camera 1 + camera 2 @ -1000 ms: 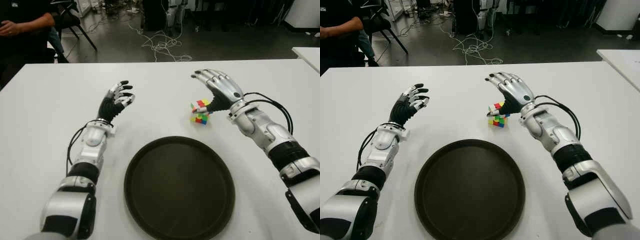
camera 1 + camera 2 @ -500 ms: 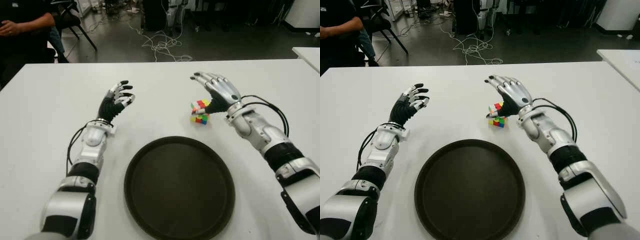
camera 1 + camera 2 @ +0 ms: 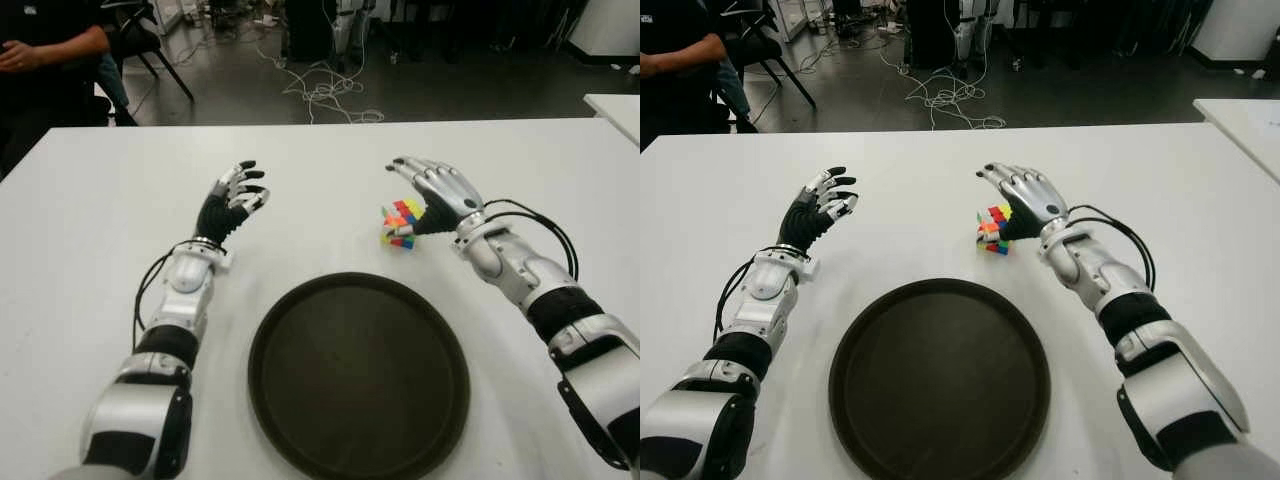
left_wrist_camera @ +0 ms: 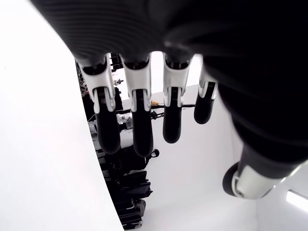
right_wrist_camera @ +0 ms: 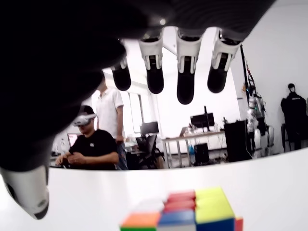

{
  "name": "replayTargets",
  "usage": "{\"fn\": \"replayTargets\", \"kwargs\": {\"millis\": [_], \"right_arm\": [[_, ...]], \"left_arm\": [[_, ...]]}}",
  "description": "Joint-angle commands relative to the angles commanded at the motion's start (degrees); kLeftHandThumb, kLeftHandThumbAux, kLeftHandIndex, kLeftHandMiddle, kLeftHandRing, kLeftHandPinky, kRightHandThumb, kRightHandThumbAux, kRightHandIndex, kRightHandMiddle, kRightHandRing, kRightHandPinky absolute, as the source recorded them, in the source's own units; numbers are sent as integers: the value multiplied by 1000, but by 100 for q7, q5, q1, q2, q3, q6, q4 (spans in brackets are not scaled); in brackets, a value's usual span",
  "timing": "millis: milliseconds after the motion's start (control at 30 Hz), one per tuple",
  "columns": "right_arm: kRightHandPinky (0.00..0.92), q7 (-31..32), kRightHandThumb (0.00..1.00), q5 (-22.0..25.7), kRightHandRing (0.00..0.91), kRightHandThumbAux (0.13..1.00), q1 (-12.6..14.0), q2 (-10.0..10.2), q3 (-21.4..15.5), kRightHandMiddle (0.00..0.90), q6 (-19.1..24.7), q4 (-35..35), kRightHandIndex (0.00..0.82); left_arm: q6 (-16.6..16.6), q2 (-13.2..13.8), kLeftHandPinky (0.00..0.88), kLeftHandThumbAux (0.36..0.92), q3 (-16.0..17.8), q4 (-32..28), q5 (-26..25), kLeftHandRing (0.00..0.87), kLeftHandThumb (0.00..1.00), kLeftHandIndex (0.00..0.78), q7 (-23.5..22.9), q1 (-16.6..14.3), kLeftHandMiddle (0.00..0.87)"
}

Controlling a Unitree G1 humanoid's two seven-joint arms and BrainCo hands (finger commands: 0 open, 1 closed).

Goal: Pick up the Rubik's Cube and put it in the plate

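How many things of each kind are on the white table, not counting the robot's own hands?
Rubik's Cube: 1
Plate: 1
Total: 2

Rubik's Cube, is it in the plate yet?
Not yet. The Rubik's Cube sits on the white table, just beyond the dark plate. The right hand is open over the cube, not gripping. The left hand is open, off to the plate's left. Grasping, lifting and placing are left.
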Motion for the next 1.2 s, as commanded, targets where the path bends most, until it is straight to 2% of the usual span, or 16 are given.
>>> {"fn": "replayTargets", "kwargs": {"millis": [367, 633, 900, 1200], "right_arm": [[179, 87, 0, -27, 167, 655, -126, 71, 132, 148, 154, 315, 121], [187, 147, 0, -7, 176, 645, -165, 97, 181, 154, 175, 420, 119], [183, 178, 0, 14, 184, 649, -181, 104, 206, 164, 151, 462, 122], [208, 202, 0, 37, 198, 666, -218, 165, 253, 176, 146, 645, 128]], "left_arm": [[39, 16, 346, 633, -28, -50, 34, 273, 119, 168, 15, 15, 228], [27, 14, 335, 635, -37, -34, 58, 267, 123, 165, 48, 10, 225], [34, 3, 323, 664, -22, -40, 24, 262, 137, 165, 13, 8, 225], [18, -2, 339, 647, -4, -18, -16, 278, 150, 171, -40, -3, 244]]}}
